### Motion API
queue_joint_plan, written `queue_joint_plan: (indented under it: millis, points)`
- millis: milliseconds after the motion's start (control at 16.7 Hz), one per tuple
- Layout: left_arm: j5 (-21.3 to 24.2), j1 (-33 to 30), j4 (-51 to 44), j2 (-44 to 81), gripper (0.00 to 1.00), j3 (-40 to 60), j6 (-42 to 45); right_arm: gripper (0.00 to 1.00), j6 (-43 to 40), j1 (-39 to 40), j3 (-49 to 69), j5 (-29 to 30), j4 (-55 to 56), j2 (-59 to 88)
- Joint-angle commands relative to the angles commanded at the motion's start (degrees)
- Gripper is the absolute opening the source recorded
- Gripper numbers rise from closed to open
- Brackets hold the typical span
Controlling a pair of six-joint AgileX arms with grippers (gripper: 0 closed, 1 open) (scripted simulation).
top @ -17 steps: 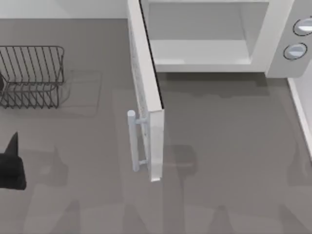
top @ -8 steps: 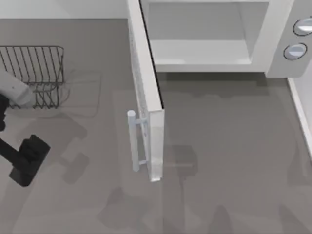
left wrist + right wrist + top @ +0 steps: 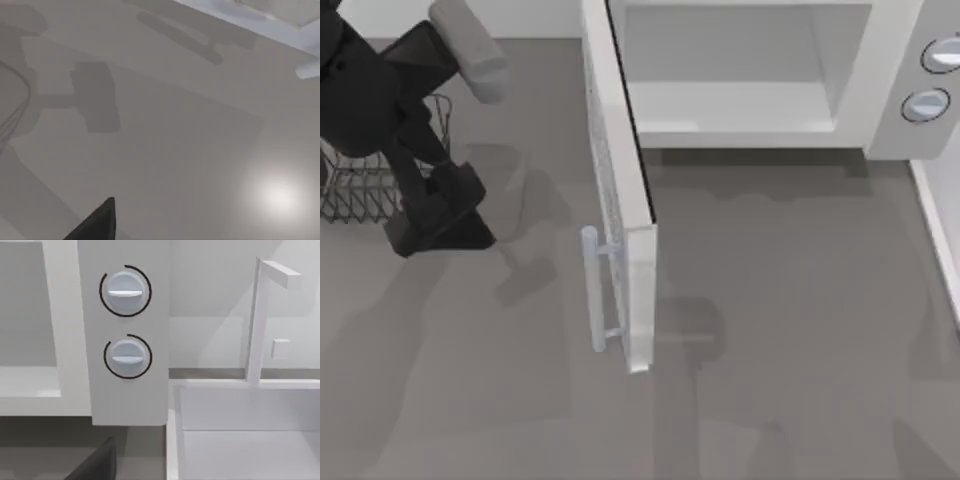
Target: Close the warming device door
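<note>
The warming device (image 3: 880,70), a white boxy microwave, stands at the back of the table with its pale cavity exposed. Its door (image 3: 620,150) is swung wide open and juts towards the front, edge-on from above. The pale bar handle (image 3: 592,290) sits on the door's left face. My left gripper (image 3: 440,225) hangs over the table left of the door, about a third of the door's length from the handle and touching nothing. A dark part of my right gripper (image 3: 95,465) shows low in the right wrist view, facing the two grey knobs (image 3: 125,290) on the device's side panel (image 3: 130,400).
A dark wire rack (image 3: 360,185) stands at the back left, partly behind my left arm. A white box-like frame (image 3: 250,430) sits right of the microwave. Bare grey tabletop (image 3: 770,350) stretches in front of the cavity.
My left arm has swung up from the front left edge to the back left, and its gripper has moved right, closer to the door. The door has not moved.
</note>
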Motion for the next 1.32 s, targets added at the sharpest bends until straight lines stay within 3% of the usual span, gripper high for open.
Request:
queue_joint_plan:
  millis: [300,540,960,1320]
  points:
    - [4.62,-3.49,-7.90,11.55,1.00,21.07,8.89,1.00,0.00,0.00,0.00,0.00,0.00,0.00]
    - [6.51,-4.78,-9.41,14.90,1.00,28.53,12.42,1.00,0.00,0.00,0.00,0.00,0.00,0.00]
    - [6.49,-4.99,-8.42,14.77,1.00,27.84,12.28,1.00,0.00,0.00,0.00,0.00,0.00,0.00]
    - [5.40,-8.74,5.22,14.40,1.00,15.73,8.49,1.00,0.00,0.00,0.00,0.00,0.00,0.00]
